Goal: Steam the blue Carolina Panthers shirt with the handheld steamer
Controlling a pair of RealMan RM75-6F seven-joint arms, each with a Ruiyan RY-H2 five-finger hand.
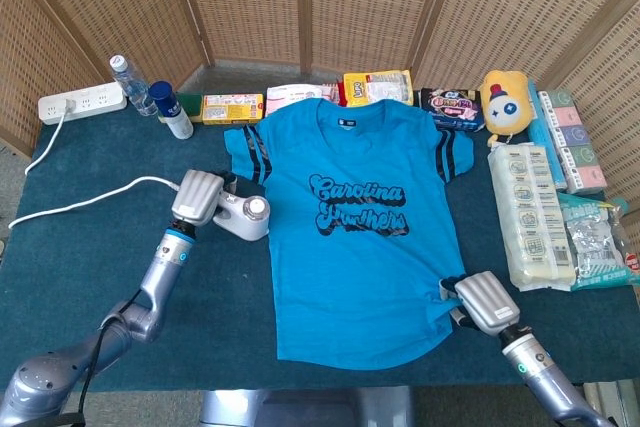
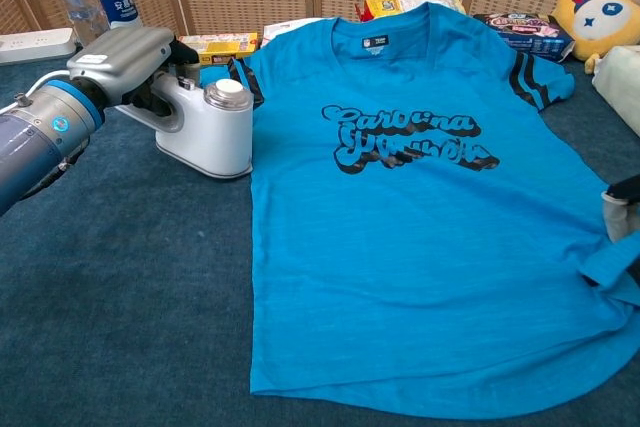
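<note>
Shirt: the blue shirt [image 1: 362,227] lies flat, front up, on the dark green table [image 1: 90,267], collar toward the far edge, dark script across the chest, dark stripes on both sleeves; its hem near the right hand is bunched.
Steamer: the white steamer [image 2: 205,130] sits on the table just beside the shirt's left edge, below the left sleeve, cap up.
Left hand: the left hand [image 2: 128,59] is wrapped around the steamer's handle, gripping it.
Right hand: the right hand [image 1: 485,301] rests on the shirt's lower right hem; whether its fingers pinch the cloth cannot be told.
Cord: a white cord [image 1: 90,197] runs left of the shirt toward the power strip [image 1: 82,102].
Beyond the collar: snack packets [image 1: 378,87].
Right of the shirt: a yellow plush toy [image 1: 504,102] and packaged goods [image 1: 530,215].
</note>
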